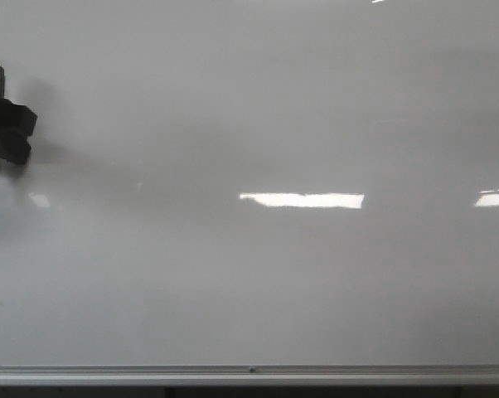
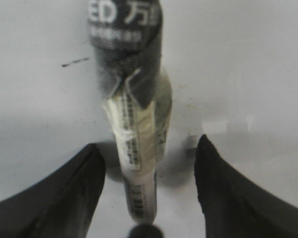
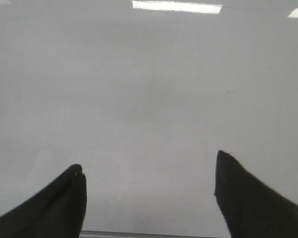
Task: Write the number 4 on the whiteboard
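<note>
Front view: whiteboard [image 1: 258,274] fills frame, silver rail [image 1: 249,375] along bottom edge, bright light reflections mid-board. Left gripper [image 1: 2,137] only partly visible at left edge, dark, marker barely discernible. No number 4 visible on board in any view. Left wrist view: marker [image 2: 136,148] stands between spread black fingers [image 2: 74,198], gaps visible both sides at tips; grip further back hidden, cannot tell. Short dark stroke [image 2: 74,62] on board beside marker cap. Right wrist view: right gripper [image 3: 149,198] spread wide, empty, facing bare board above rail.
</note>
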You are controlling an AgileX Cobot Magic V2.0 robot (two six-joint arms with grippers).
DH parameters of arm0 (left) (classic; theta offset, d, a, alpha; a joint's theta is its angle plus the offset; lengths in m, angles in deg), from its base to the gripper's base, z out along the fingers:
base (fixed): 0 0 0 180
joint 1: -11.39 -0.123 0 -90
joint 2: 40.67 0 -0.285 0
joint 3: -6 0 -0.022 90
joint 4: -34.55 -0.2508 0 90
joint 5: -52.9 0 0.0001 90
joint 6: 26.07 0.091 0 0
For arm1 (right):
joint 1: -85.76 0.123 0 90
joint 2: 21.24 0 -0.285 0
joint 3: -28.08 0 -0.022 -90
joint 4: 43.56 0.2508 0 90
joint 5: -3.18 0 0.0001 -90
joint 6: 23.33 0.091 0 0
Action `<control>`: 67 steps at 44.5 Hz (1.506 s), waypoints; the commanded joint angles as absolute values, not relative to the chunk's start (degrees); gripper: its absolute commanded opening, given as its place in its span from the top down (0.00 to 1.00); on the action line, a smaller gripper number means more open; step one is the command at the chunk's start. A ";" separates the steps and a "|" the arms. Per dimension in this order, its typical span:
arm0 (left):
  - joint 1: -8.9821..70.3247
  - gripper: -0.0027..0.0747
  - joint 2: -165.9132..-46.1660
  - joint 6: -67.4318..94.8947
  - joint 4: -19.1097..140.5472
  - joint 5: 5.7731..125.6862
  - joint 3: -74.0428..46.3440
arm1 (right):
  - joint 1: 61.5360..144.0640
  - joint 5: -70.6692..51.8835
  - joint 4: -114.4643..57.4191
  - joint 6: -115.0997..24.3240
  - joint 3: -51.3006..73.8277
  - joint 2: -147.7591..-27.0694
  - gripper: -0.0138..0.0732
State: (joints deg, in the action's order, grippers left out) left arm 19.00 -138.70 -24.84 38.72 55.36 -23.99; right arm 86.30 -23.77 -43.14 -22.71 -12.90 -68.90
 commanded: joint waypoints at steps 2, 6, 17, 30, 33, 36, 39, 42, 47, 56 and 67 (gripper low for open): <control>18.88 0.51 -137.42 -24.83 39.03 53.86 -21.54 | 86.18 -19.45 -43.21 -23.33 -11.50 -69.05 0.19; 18.88 0.62 -137.42 -24.83 39.03 54.14 -21.54 | 86.18 -19.45 -43.21 -23.33 -11.50 -69.05 0.19; 18.88 0.91 -135.52 -24.83 38.82 57.99 -21.54 | 86.18 -19.29 -43.21 -23.33 -11.50 -69.05 0.19; 19.10 0.99 -122.33 -20.17 38.68 72.66 -21.24 | 86.18 -21.61 -43.10 -23.33 -11.42 -69.05 0.19; 19.65 0.99 -119.55 -17.66 38.68 78.05 -20.46 | 86.18 -23.53 -43.10 -23.33 -10.68 -69.05 0.19; 20.73 0.99 -117.49 -14.56 38.82 85.02 -18.40 | 86.18 -26.50 -43.10 -23.33 -8.96 -70.23 0.19; 22.36 0.99 -116.33 -12.70 39.27 91.53 -16.29 | 86.18 -29.71 -43.10 -23.33 -6.87 -71.76 0.19; 24.63 0.99 -115.78 -9.94 39.74 97.26 -13.89 | 86.18 -34.12 -43.10 -23.33 -4.09 -73.50 0.19; 29.59 0.99 -116.14 -3.81 41.55 105.63 -9.74 | 86.88 -41.35 -42.65 -23.69 0.58 -77.48 0.19; 39.26 0.99 -118.18 1.23 41.77 113.17 -4.51 | 93.29 -47.72 -38.81 -31.86 7.22 -83.63 0.19; 50.12 0.99 -122.24 4.41 41.77 115.95 -1.60 | 102.45 -52.98 -27.88 -50.14 12.15 -87.69 0.19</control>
